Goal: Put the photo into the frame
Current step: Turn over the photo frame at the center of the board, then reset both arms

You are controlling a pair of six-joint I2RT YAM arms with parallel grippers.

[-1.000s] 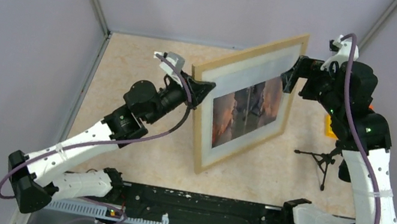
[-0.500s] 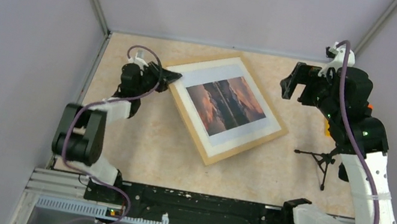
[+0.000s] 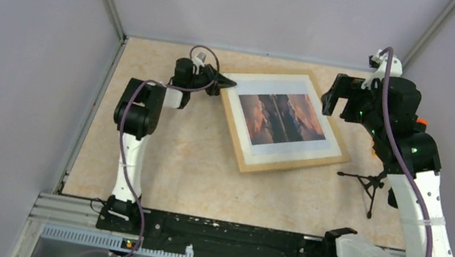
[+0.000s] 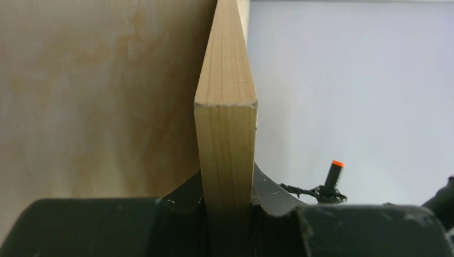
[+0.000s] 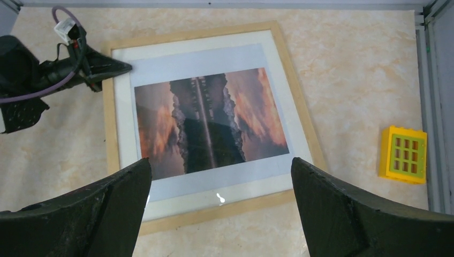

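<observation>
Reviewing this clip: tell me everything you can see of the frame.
The frame is a large rectangle of thin, light natural wood moulding with visible grain. It lies face up, flat or nearly so, on the table, turned askew. Inside it sit a white border and the photo, an orange-pink and dark landscape. The left tool is shut on its far left corner, moulding pinched between the fingers. The right tool hangs open above it, not touching.
</observation>
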